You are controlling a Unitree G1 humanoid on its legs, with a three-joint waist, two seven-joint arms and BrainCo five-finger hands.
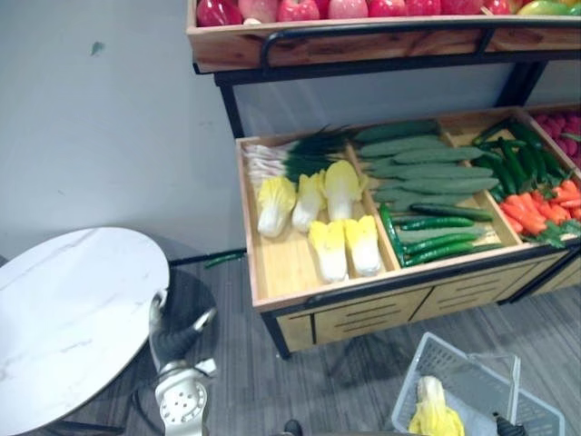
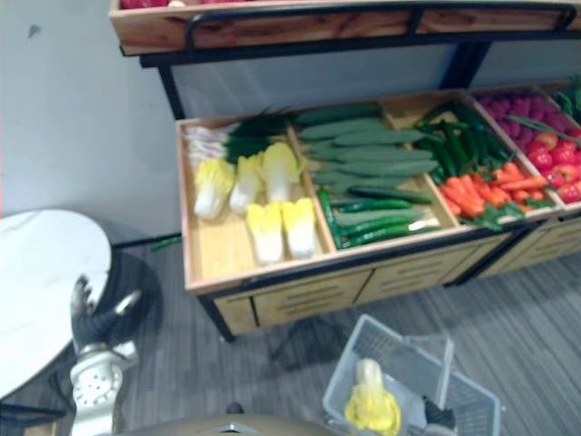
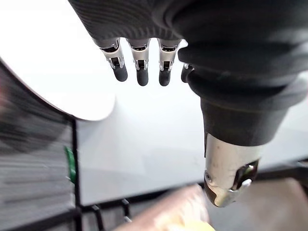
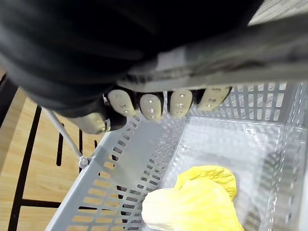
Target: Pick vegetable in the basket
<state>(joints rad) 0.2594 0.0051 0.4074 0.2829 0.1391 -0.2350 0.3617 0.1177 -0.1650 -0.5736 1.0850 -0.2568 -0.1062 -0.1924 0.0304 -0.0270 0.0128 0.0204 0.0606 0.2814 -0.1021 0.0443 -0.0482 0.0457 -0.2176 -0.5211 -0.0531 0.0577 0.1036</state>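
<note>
The basket (image 1: 410,392) hung at the near right, low over the grey floor, in front of the wooden produce stand (image 1: 363,318); the right hand (image 4: 150,105) had its fingers curled round the basket's grey handle (image 4: 231,53), gripping it from above. The vegetable, a yellow cabbage (image 4: 192,204), lay on the bottom of the basket, beneath the right hand and apart from its fingertips, close to the basket's slotted side wall; in the left eye view it showed leaf-end down at the near edge of the scene, inside the basket's walls.

The left hand (image 1: 177,343) hovered at the near left, just beside the rim of a round white table (image 1: 64,318); its fingers (image 3: 141,65) were straight and relaxed, holding nothing, and it was well apart from both the basket and the cabbage.

On the stand, beyond the basket, the left compartment held five more pale yellow cabbages (image 1: 318,213), three in a far row and two nearer, with spring onions (image 1: 290,154) along the far edge; the middle compartment held large green cucumbers (image 1: 422,168) and thinner dark ones (image 1: 436,236) toward the front; carrots (image 1: 536,209) lay in the compartment to the right; red apples (image 1: 300,9) sat on the upper shelf.
</note>
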